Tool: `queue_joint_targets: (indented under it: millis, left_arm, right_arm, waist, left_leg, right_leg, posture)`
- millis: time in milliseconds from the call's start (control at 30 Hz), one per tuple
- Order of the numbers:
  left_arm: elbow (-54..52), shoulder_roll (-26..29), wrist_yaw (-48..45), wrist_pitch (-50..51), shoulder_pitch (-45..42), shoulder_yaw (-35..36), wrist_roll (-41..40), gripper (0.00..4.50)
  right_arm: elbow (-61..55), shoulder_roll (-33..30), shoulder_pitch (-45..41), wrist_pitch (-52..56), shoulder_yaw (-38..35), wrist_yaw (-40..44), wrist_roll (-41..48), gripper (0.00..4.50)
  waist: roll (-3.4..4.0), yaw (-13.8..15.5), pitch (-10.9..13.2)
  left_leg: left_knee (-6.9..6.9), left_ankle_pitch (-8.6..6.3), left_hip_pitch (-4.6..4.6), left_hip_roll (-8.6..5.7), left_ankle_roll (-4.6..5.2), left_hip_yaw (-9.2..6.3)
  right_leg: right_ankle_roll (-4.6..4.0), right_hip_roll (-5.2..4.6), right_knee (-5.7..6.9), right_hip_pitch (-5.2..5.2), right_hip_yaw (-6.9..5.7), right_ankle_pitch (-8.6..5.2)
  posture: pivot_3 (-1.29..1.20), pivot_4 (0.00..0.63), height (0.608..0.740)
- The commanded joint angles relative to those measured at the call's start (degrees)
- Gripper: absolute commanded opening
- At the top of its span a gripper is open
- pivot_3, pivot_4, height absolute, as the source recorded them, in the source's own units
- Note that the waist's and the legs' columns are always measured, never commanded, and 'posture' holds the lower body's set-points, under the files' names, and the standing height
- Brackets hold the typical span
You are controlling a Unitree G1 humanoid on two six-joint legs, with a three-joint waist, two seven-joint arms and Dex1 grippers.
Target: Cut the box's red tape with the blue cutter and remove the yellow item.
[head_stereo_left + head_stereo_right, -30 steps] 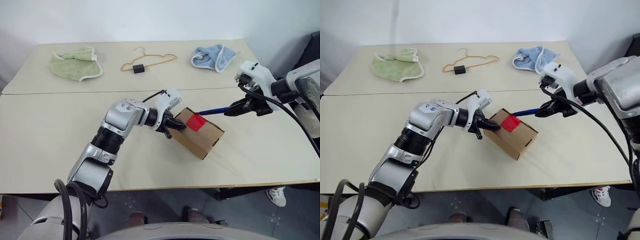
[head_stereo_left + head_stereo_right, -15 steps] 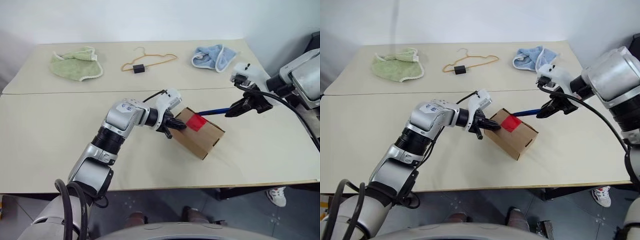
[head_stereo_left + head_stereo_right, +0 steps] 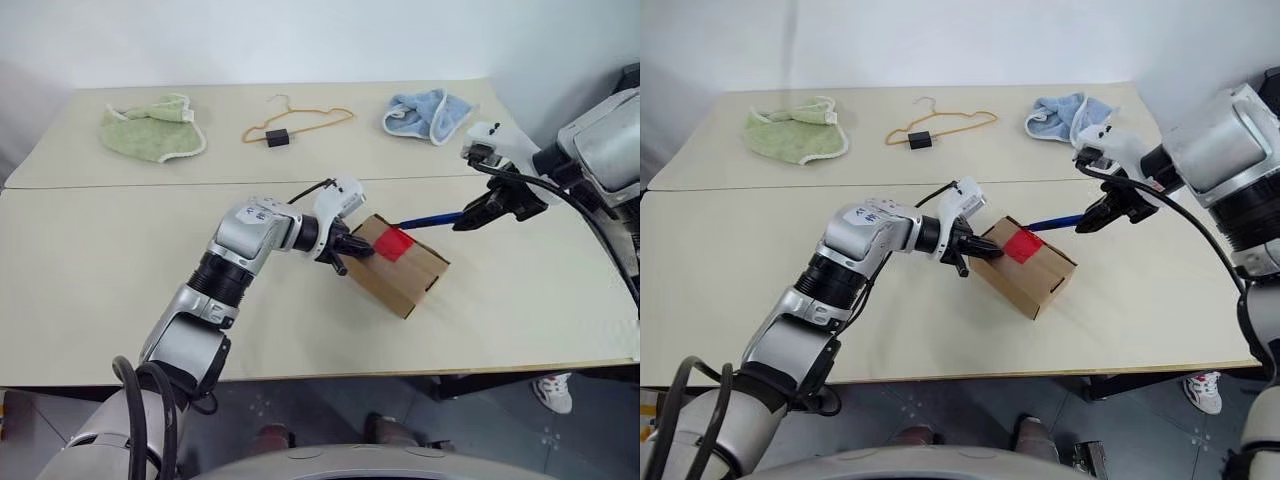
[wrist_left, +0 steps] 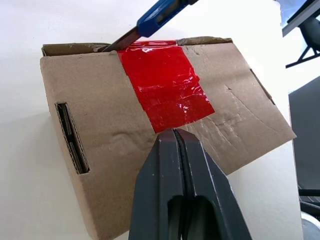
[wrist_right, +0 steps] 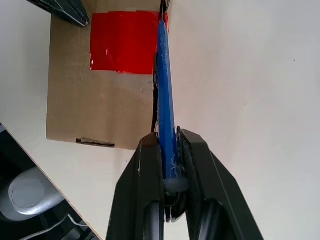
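The brown box (image 3: pixel 405 268) lies tilted near the table's middle, closed, with the red tape (image 3: pixel 393 243) across its top seam. My left gripper (image 3: pixel 350 250) is shut, and its tips press on the box top at the tape's near edge (image 4: pixel 167 82). My right gripper (image 3: pixel 482 211) is shut on the blue cutter (image 3: pixel 430 220). The cutter points down to the left, and its tip meets the box's far edge at the tape (image 5: pixel 122 42). The right wrist view shows the cutter (image 5: pixel 165 90) running along that edge. The yellow item is hidden.
On the far table lie a green cloth (image 3: pixel 150 128), an orange wire hanger (image 3: pixel 295 122) and a light blue cloth (image 3: pixel 428 113). A seam (image 3: pixel 120 186) divides the two tabletops. Bare tabletop surrounds the box. A shoe (image 3: pixel 553 392) shows on the floor beyond the front right corner.
My right wrist has turned and its forearm has swung, while the cutter's tip stays at the tape's far edge. The box and my left gripper have not moved.
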Motion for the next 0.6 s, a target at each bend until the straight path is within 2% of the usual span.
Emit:
queue_joint_targets:
  millis: [33, 600]
  left_arm:
    - [3.1, -0.3, 2.8, 0.8, 1.2, -1.9, 3.2, 0.00]
    - [2.5, -0.3, 3.4, 0.8, 2.0, -1.6, 3.1, 0.00]
  right_arm:
    - [1.3, 0.4, -1.7, 0.1, 0.9, 1.8, -2.0, 0.15]
    - [11.1, 5.3, -6.7, -4.9, 6.3, 6.3, -6.8, 0.15]
  waist:
    - [0.00, 0.0, 0.0]
    - [0.01, -0.2, 0.0]
  left_leg:
    - [0.00, 0.00, 0.00, 0.00, 0.00, 0.00]
    - [0.02, 0.01, 0.02, 0.00, -0.01, 0.01]
  right_leg:
    - [0.00, 0.00, 0.00, 0.00, 0.00, 0.00]
    - [0.00, 0.00, 0.06, 0.00, 0.01, 0.01]
  posture:
    - [0.00, 0.150, 0.740]
    - [0.00, 0.150, 0.740]
